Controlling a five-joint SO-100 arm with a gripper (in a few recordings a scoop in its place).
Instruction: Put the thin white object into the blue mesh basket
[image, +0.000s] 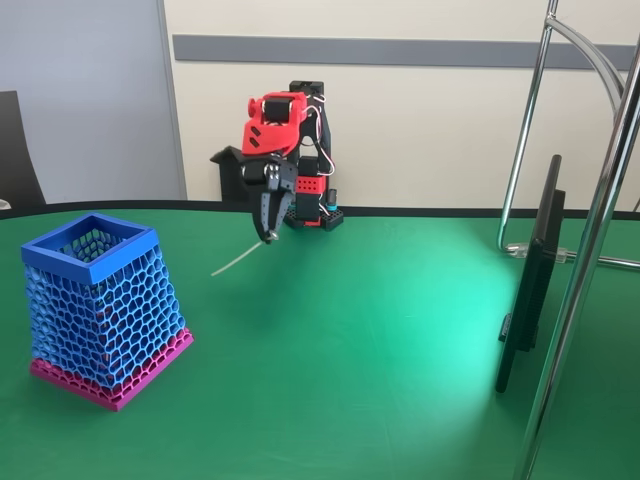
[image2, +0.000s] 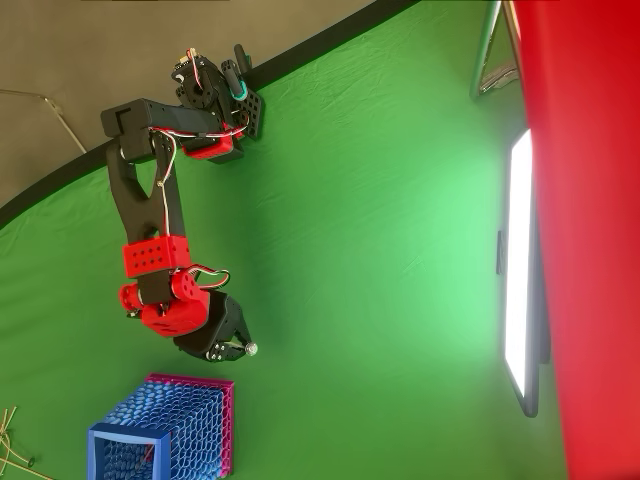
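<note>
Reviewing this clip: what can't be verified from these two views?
- Overhead view: gripper sits under the wrist, so its grip on the thin white object is hidden.
- Fixed view: the stick's rounded tip is too small to see in detail.
- Blue mesh basket: bottom edge cuts it off; contents unclear.

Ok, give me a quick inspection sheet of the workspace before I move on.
Surface: green table, bare around the basket.
Job's things: thin white object held off the table, slanting down-left in the fixed view; blue mesh basket upright, apart from it.
Clutter: thin sticks at the overhead view's lower left edge.
End effector: shut on the thin white object.
Cables: wires along the arm.
Surroundings: monitor, metal stand, wall.
</note>
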